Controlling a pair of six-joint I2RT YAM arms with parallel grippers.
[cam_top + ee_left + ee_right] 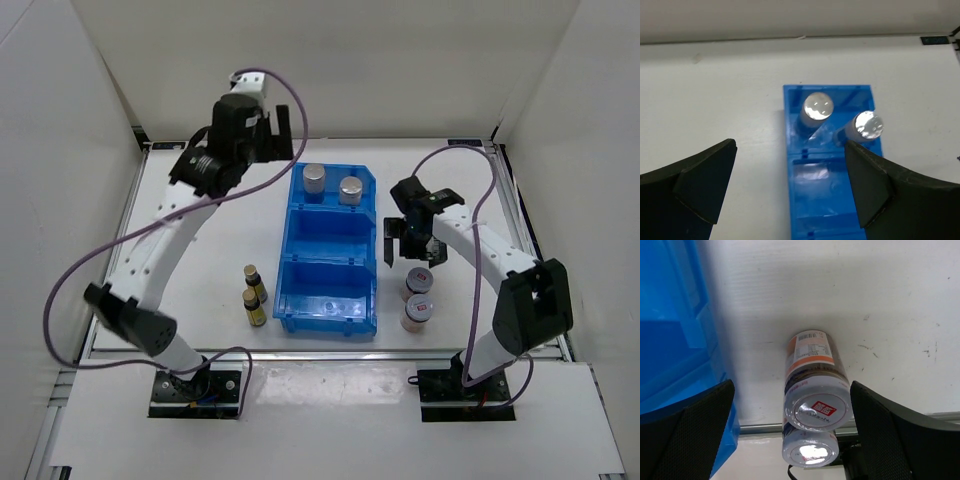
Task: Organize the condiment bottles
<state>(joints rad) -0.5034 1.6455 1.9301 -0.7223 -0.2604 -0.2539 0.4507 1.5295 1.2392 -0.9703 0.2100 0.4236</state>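
Right claw (412, 243) spread, hovering over far jar (816, 407), upright on table (220, 250) right of bin (288, 262). Advice: centre first, drop straight, avoid knocking near jar (810, 450) close beside. Left claw (790, 150) spread above cylinders (818, 107) in bin.

Two silver-topped cylinders (314, 178) in bin (330, 235), two jars (418, 281) right, amber bottles (254, 280) left

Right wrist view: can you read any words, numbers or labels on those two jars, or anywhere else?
No text is legible.
Upper jar lid: red mark, characters too blurred.
Its side label: barcode, print too small.
Lower jar lid: glare only.
Dark tag, left wrist view: unreadable.
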